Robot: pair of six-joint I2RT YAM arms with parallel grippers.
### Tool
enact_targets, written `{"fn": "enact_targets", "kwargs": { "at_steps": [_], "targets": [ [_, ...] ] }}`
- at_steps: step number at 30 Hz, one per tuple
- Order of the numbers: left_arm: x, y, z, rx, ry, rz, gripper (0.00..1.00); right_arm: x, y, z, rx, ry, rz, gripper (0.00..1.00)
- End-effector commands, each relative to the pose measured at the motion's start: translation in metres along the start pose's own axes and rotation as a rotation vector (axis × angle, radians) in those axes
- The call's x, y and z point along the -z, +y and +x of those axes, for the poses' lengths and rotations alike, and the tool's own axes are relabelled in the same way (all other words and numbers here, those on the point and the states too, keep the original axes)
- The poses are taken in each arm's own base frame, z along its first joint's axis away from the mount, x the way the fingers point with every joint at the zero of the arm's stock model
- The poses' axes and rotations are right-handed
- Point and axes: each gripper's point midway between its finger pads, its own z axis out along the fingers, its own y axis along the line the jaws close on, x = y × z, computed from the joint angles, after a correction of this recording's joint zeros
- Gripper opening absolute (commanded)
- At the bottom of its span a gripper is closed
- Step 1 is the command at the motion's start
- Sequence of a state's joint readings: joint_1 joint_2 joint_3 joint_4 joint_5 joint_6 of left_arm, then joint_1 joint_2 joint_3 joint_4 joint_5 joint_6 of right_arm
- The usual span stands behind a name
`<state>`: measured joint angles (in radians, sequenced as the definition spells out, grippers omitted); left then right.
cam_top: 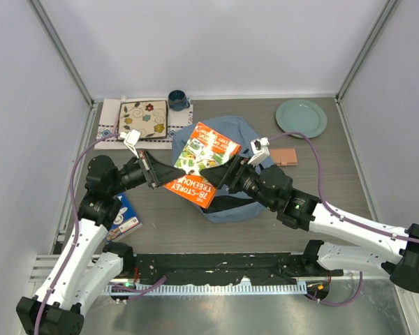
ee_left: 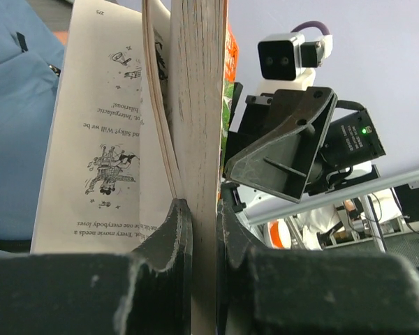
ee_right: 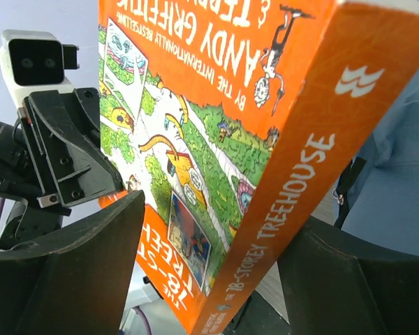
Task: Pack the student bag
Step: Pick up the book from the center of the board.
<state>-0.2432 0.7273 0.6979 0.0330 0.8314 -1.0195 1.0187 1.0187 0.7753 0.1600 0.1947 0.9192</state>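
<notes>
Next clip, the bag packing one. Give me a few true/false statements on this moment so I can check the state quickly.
1. The left gripper is clamped on the pages of the orange book. True.
2. The orange book is already inside the student bag. False: it is held above the bag, outside it, between the two arms.
3. The green plate lies at the far right of the table. True.
4. The blue mug stands on the green plate. False: it stands at the far edge beside the floral-patterned item, well left of the plate.
</notes>
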Motion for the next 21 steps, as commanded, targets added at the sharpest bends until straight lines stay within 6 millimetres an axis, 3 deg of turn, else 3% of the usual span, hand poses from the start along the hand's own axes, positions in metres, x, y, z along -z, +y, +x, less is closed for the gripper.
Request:
{"fn": "enact_targets", "kwargs": {
  "at_steps": [1, 2, 4, 5, 6, 8, 9, 12, 16, 21],
  "targets": [
    [-0.002, -0.032, -0.008, -0.103, -0.029, 0.126, 0.0, 0.01, 0.024, -0.031, -0.034, -0.123, -0.096, 0.7],
    [-0.002, -0.031, -0.006, -0.102, -0.024, 0.126, 0.0, 0.013, 0.023, -0.032, -0.038, -0.131, -0.102, 0.55],
    [-0.003, -0.028, -0.004, -0.099, -0.016, 0.124, 0.0, 0.018, 0.026, -0.035, -0.039, -0.149, -0.126, 0.39],
    [-0.003, -0.027, -0.003, -0.096, -0.012, 0.122, 0.0, 0.022, 0.026, -0.036, -0.043, -0.153, -0.136, 0.18],
    [-0.003, -0.025, -0.004, -0.095, -0.019, 0.115, 0.0, 0.024, 0.027, -0.036, -0.041, -0.157, -0.142, 0.1],
    [-0.004, -0.018, -0.004, -0.082, -0.027, 0.083, 0.2, 0.028, 0.026, -0.037, -0.034, -0.158, -0.145, 0.01],
    [-0.005, -0.012, -0.007, -0.097, -0.049, 0.055, 0.48, 0.032, 0.029, -0.04, -0.032, -0.165, -0.153, 0.01],
    [-0.003, -0.002, -0.012, -0.109, -0.075, -0.02, 0.82, 0.039, 0.027, -0.042, -0.015, -0.166, -0.15, 0.01],
    [-0.002, -0.001, -0.021, -0.142, -0.123, -0.048, 1.0, 0.047, 0.031, -0.036, 0.011, -0.129, -0.173, 0.01],
    [-0.013, -0.005, -0.027, -0.138, -0.099, 0.004, 1.0, 0.052, 0.045, -0.024, 0.019, -0.048, -0.241, 0.01]
  ]
}}
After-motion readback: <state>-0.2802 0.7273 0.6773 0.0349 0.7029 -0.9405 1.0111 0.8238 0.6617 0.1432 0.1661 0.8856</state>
